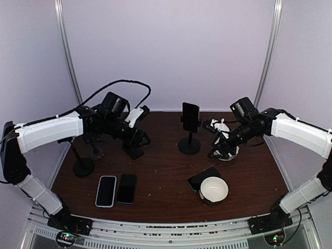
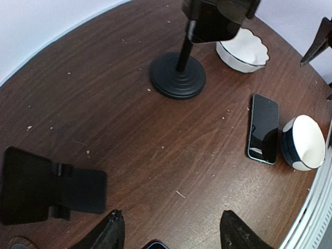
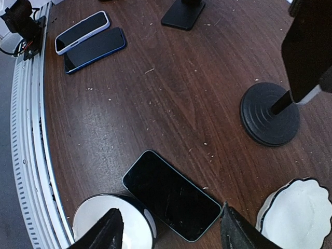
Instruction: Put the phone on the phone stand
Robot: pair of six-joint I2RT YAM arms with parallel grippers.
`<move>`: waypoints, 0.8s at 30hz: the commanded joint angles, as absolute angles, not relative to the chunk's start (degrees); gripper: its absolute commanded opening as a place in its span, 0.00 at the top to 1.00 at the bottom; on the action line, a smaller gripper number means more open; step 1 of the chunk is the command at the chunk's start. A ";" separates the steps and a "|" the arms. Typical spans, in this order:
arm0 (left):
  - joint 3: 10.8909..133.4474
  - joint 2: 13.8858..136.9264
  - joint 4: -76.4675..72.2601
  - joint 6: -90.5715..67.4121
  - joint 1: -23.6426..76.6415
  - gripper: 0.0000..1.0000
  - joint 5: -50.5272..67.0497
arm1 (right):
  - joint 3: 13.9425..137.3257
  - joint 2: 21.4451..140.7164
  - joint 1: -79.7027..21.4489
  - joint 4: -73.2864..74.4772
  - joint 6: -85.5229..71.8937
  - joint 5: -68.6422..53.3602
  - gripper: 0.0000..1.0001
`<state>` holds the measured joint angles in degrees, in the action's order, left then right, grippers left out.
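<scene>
A dark phone (image 1: 190, 116) sits upright in the clamp of a black round-base phone stand (image 1: 189, 145) at the table's middle back; the stand also shows in the left wrist view (image 2: 178, 75). Another dark phone (image 3: 171, 194) lies flat beside a white bowl (image 3: 91, 218); this phone also shows in the top view (image 1: 204, 178). My right gripper (image 3: 171, 236) is open and empty, hovering above that phone. My left gripper (image 2: 171, 236) is open and empty above bare table, left of the stand. In the top view my left gripper (image 1: 139, 137) and my right gripper (image 1: 218, 150) flank the stand.
A white-cased phone (image 1: 106, 191) and a dark phone (image 1: 127, 188) lie at front left. A black folding stand (image 2: 46, 184) and two bare pole stands (image 1: 83, 166) are on the left. A scalloped white bowl (image 3: 295, 215) sits under my right arm.
</scene>
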<state>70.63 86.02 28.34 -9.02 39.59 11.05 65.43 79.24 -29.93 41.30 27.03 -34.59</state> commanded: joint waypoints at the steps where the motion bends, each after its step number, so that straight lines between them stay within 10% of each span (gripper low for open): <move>1: 76.33 90.93 31.50 -8.78 44.59 0.35 6.77 | 63.51 79.41 -33.86 37.58 28.40 -31.44 0.35; 15: 55.98 81.29 41.47 -45.94 52.75 0.35 -6.90 | 65.20 82.47 -39.44 38.19 29.00 -32.14 0.34; 22: 42.87 71.72 43.44 -56.33 52.77 0.21 -8.98 | 65.46 82.62 -40.22 38.48 28.97 -33.51 0.33; 24: 39.56 69.09 43.68 -58.91 52.77 0.03 -8.71 | 65.45 82.70 -40.40 38.57 29.08 -33.71 0.33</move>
<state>43.70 73.71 43.05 -49.78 52.84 -6.83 63.83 82.56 -39.72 38.85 28.75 -32.27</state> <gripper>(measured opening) 0.838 0.669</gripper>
